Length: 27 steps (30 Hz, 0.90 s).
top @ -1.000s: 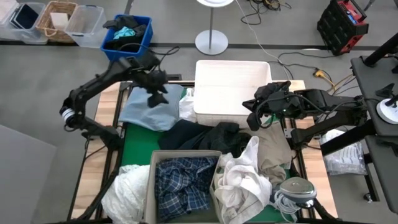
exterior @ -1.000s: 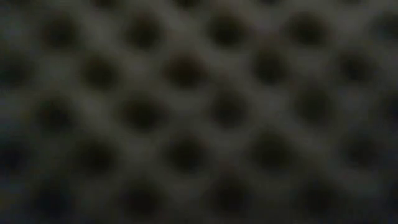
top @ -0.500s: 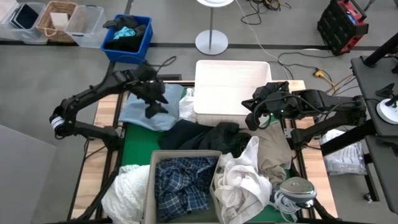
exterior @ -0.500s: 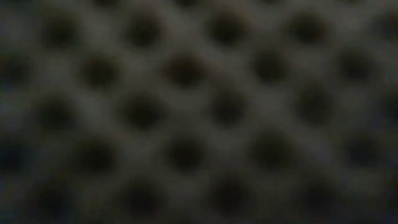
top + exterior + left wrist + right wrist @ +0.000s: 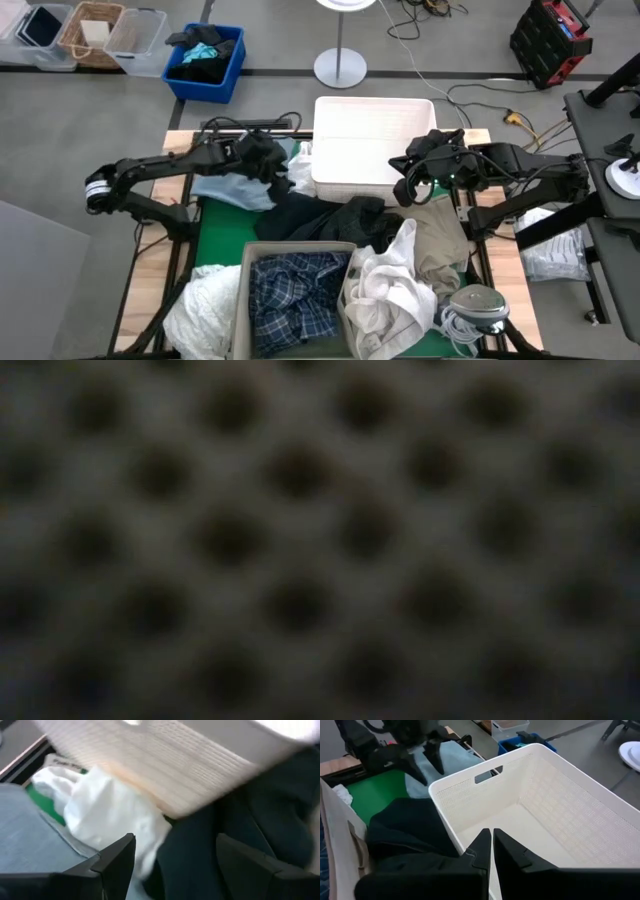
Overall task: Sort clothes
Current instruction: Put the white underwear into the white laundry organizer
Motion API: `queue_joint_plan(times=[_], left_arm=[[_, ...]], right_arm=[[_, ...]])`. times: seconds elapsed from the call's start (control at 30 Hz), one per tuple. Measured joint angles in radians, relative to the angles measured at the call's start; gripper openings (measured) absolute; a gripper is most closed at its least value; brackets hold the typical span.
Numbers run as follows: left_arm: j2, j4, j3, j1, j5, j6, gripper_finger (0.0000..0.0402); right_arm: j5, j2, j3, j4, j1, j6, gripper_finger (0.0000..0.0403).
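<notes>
Clothes (image 5: 330, 260) lie piled on the tabletop (image 5: 170, 170) by a white basket (image 5: 372, 140). We read no labels. Left end effector (image 5: 175, 852) spreads wide over them; right end effector (image 5: 492, 837) is clenched.

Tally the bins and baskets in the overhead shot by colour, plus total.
White: 1, the white basket on the table
Blue: 1, the small blue bin on the floor
Grey: 1, the grey bin holding plaid fabric
Clear: 2, the clear tubs
Wicker: 1, the wicker basket
Total: 6
</notes>
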Motion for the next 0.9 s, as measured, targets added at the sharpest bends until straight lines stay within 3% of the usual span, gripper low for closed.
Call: queue_joint_plan(times=[0.23,0.53,0.9], left_arm=[[0.125,0.041,0.008,-0.018,-0.162,-0.09,0.0254],[0.303,0.054,0.075,-0.016,-0.193,-0.17,0.0254],[0.492,-0.046,0.194,-0.017,-0.196,-0.219,0.0254]], right_arm=[[0.0,0.0,0.0,0.0,-0.001,0.001,0.0013],[-0.001,0.0,0.0,0.0,-0.001,0.001,0.0013],[-0.003,0.0,0.0,0.0,-0.001,0.001,0.0013]])
